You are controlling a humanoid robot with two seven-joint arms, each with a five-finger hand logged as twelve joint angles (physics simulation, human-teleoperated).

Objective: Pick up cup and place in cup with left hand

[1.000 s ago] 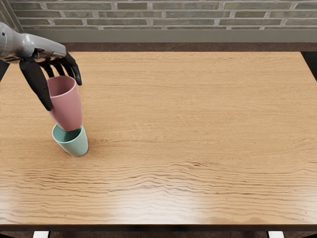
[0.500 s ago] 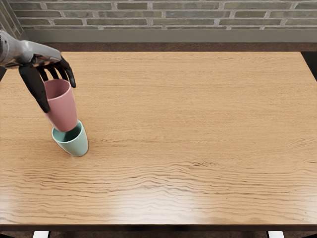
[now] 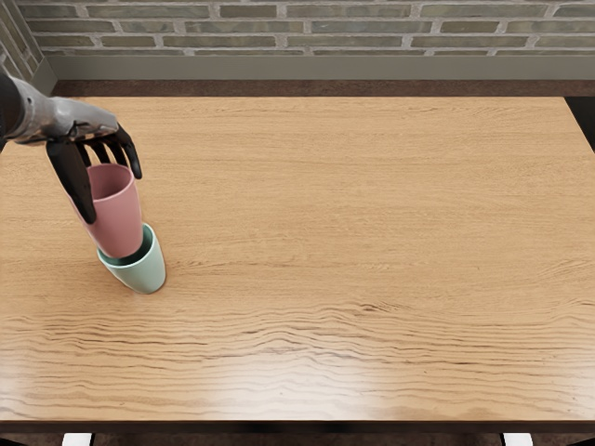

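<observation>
- Cups, two in number: one pink, one teal, both at the left of the scene.
- Pink cup (image 3: 116, 223), one: raised above the table, mouth upward; its lower end overlaps the opening of the other cup in view. I cannot tell whether the two touch.
- Teal cup (image 3: 144, 275), one: on the table, mouth upward, beneath the pink one.
- My left hand (image 3: 93, 137), one: pinching the pink cup, with one dark thumb along its left side and the other fingers curled at its far side.
- Table (image 3: 344, 223), one: wood-grained, spanning the scene.
- Brick wall (image 3: 325, 28), one: beyond the table's far edge.
- White pieces (image 3: 78, 439), two: past the near edge, one left, one right.
</observation>
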